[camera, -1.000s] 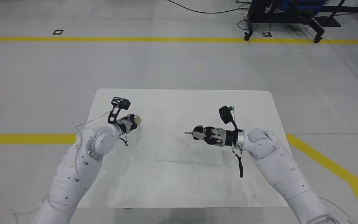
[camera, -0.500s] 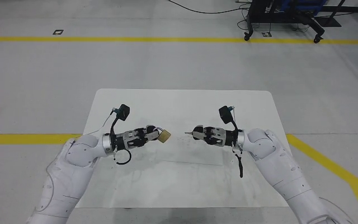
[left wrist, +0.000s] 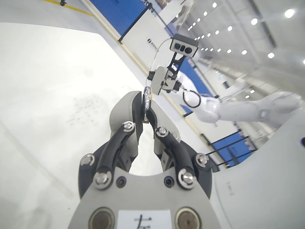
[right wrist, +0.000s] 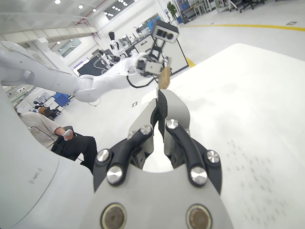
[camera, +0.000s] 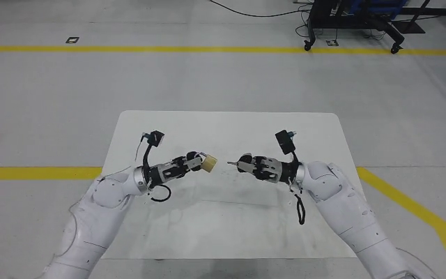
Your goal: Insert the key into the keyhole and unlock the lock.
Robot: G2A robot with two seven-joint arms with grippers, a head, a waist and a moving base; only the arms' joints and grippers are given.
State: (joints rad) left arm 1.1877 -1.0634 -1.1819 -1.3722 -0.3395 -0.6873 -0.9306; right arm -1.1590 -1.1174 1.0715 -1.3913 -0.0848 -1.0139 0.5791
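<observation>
A brass padlock (camera: 208, 163) hangs above the middle of the white table (camera: 230, 125), with my left gripper (camera: 197, 162) shut on it. In the left wrist view the lock (left wrist: 147, 97) shows edge-on between the shut fingers (left wrist: 129, 110). My right gripper (camera: 244, 166) is shut on a small metal key (camera: 233, 164) whose blade points at the lock across a small gap. In the right wrist view the key (right wrist: 157, 91) sticks out past the shut gripper (right wrist: 159, 101). The lock (right wrist: 165, 78) hangs just beyond it.
Both grippers hover above the table, near its centre. A black wheeled cart (camera: 355, 21) stands on the floor far behind the table's right side. Yellow floor lines (camera: 139, 49) run behind and beside the table.
My left arm has swung the padlock from the table's left side toward the centre, close to the key's tip. The right gripper with the key has barely shifted.
</observation>
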